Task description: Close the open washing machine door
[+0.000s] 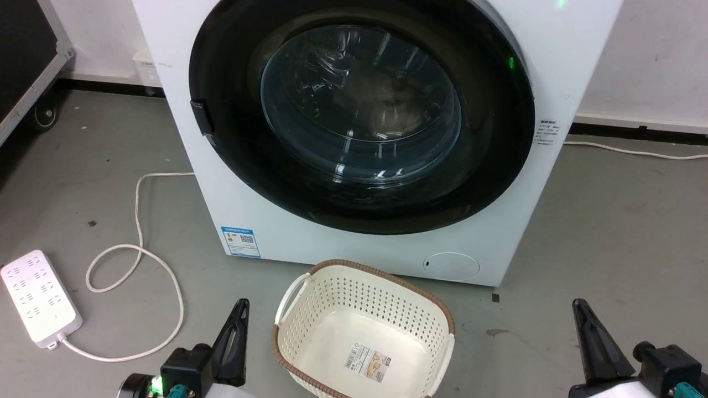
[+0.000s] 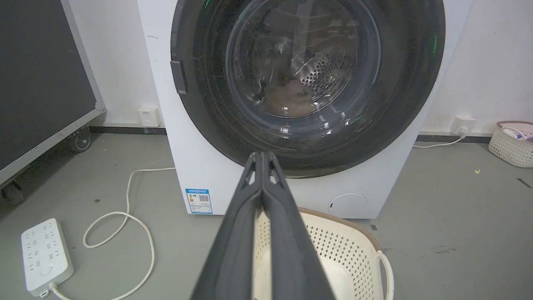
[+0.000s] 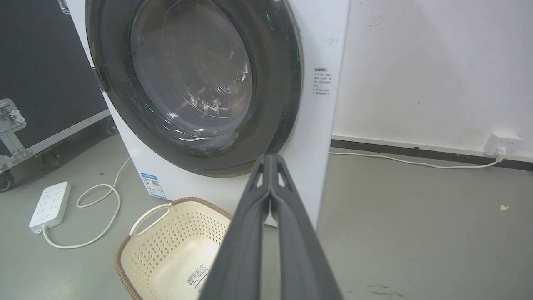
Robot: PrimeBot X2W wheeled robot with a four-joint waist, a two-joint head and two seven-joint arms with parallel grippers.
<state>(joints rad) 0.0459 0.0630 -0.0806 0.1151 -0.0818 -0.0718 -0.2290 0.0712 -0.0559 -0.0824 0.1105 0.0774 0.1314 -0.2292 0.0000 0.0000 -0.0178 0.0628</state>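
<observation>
The washing machine door (image 1: 498, 166), a wide black ring around a bulging clear glass bowl, lies flat against the white machine (image 1: 193, 138) with no gap showing at its rim. A small dark catch (image 1: 202, 117) sits on its left edge. The door (image 2: 408, 104) also faces the left wrist view, and the door (image 3: 283, 83) shows at an angle in the right wrist view. My left gripper (image 1: 242, 304) (image 2: 262, 155) is shut and empty, low at the left, well short of the machine. My right gripper (image 1: 578, 304) (image 3: 270, 156) is shut and empty at the lower right.
A cream perforated basket (image 1: 387, 298) stands on the grey floor between my grippers, just in front of the machine. A white power strip (image 1: 38, 298) and its looped cable (image 1: 138, 221) lie to the left. A black wheeled case (image 2: 41, 83) stands far left, another basket (image 2: 514, 143) far right.
</observation>
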